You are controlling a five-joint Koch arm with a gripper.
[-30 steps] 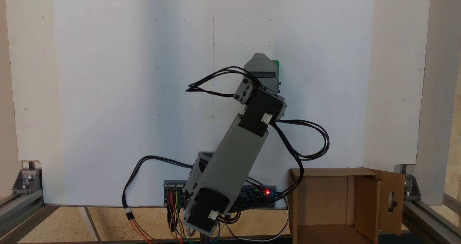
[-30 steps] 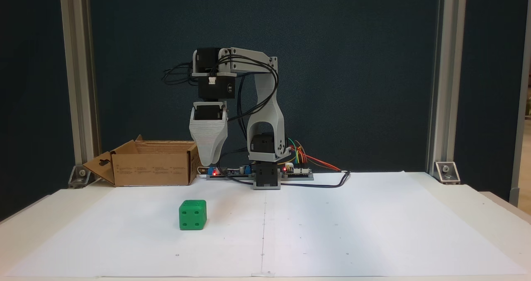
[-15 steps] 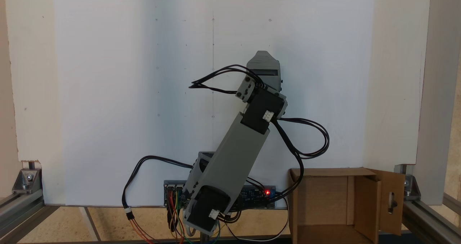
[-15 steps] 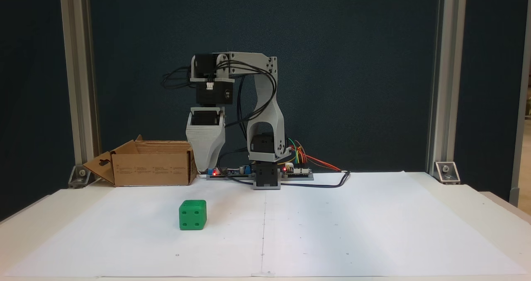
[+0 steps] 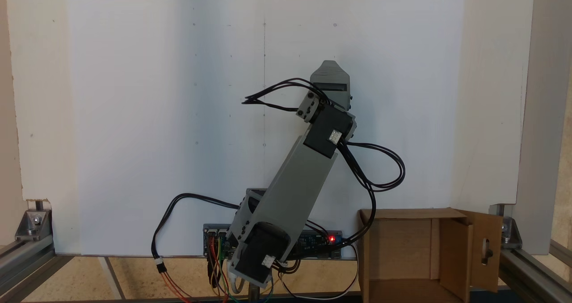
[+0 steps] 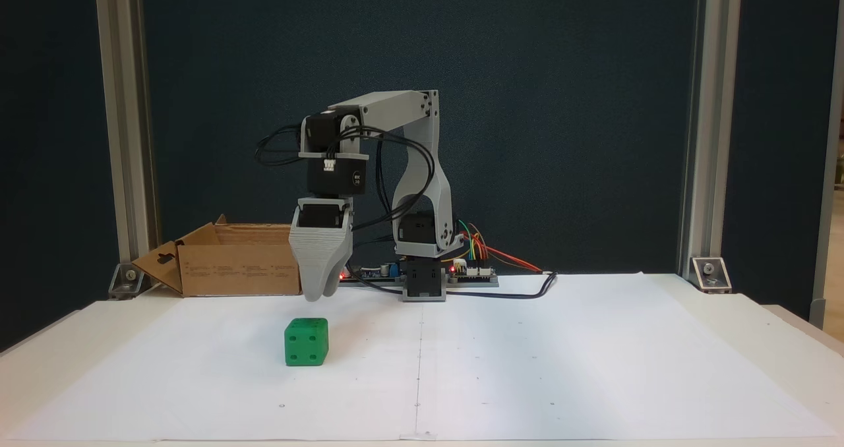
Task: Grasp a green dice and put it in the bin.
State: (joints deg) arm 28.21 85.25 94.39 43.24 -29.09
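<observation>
Green dice (image 6: pixel 306 341) is seen resting on the white paper sheet (image 6: pixel 527 361) in a fixed view, with a four-pip face turned toward the camera and further pips on its top face. The gripper (image 6: pixel 319 295) is held pointing downward above the dice, a little behind it, with a clear gap between its tip and the cube; nothing is gripped. One grey ridged jaw is presented to this camera, with only the tip of the other showing behind it, so how far the jaws are parted cannot be told. In a fixed view looking down from above, the gripper (image 5: pixel 330 64) is seen from its back, over the sheet (image 5: pixel 134 115), and the dice is hidden beneath it.

The bin (image 6: pixel 241 262), a brown cardboard box, is placed at the back edge of the table, to the right of the arm's base (image 6: pixel 423 282) in that view, well apart from the dice. Small printed lines are carried on its front wall, but they are too small to be read. A side flap with a slot-shaped cut-out (image 5: pixel 485 249) is folded outward from the bin (image 5: pixel 402 240). A small white mark is borne by the black wrist motor (image 6: pixel 336 180), possibly digits. A red light (image 5: pixel 331 238) is lit on the circuit board (image 5: pixel 313 240) beside the base.
</observation>
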